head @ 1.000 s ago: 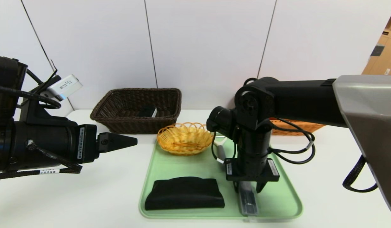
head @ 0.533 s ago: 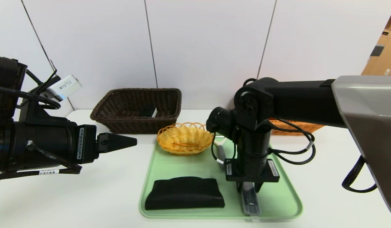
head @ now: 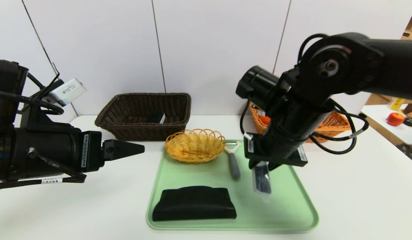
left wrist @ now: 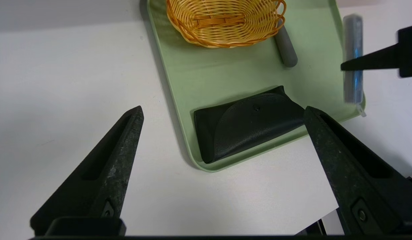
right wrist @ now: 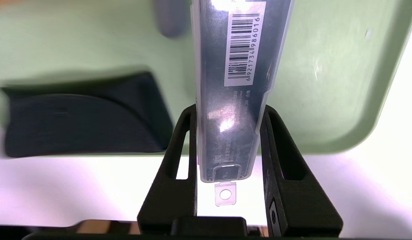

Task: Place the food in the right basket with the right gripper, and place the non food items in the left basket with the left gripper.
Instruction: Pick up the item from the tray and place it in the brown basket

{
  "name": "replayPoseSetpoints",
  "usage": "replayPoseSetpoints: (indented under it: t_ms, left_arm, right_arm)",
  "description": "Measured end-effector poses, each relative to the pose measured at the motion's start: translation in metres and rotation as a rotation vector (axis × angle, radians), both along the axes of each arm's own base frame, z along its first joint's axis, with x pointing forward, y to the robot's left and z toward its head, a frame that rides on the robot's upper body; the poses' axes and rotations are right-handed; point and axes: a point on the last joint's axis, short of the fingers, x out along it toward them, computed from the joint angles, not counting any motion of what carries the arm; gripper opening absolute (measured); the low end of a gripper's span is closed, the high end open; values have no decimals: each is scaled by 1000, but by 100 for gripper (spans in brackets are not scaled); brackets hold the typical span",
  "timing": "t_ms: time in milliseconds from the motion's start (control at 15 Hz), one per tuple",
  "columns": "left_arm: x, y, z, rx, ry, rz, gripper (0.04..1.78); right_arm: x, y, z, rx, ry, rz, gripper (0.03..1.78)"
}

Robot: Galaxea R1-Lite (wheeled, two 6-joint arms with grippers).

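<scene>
My right gripper (head: 264,165) is shut on the slim grey case with a barcode (head: 261,179) and holds it above the right part of the green tray (head: 289,205). In the right wrist view both fingers (right wrist: 179,140) press the case (right wrist: 239,66). My left gripper (head: 139,149) hangs open and empty over the table left of the tray. The black pouch (head: 194,203) lies at the tray's front left. The grey-handled peeler (head: 233,165) lies mid-tray. The orange fruit (head: 264,119) sits in the orange-tan basket (head: 339,121). The bread is hidden.
The dark brown basket (head: 107,116) stands at the back left with a dark item (head: 155,117) inside. A small yellow basket (head: 195,145) sits on the tray's far end. A red apple (head: 395,118) lies on a far table at the right.
My right gripper has closed on the grey case and lifted it off the tray, up and away. The raised arm now uncovers the peeler and the orange-tan basket. The left arm has not moved.
</scene>
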Motion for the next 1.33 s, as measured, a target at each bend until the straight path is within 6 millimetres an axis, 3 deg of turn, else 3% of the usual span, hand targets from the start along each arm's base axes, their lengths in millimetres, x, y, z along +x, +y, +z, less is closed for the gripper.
replayPoseSetpoints:
  t_ms: [267,400,533,867,1133,1333]
  left_arm:
    - [0,0,1,-4,-5,6,169]
    - [1,0,1,-1,-4,10,169]
    - [1,0,0,3,2,10,169]
    - [4,-2,-4,18,13,30,169]
    - [4,-2,-10,32,32,38,169]
    - [5,-2,-13,37,40,40,169]
  right_arm:
    - [10,10,49,237,-415,53,53]
    - [28,25,67,328,-679,89,53]
    - [51,46,72,399,-935,132,53]
    - [97,92,38,491,-1306,165,53]
    - [117,115,-7,552,-1388,151,53]
    - [119,131,-35,544,-1344,176,53]
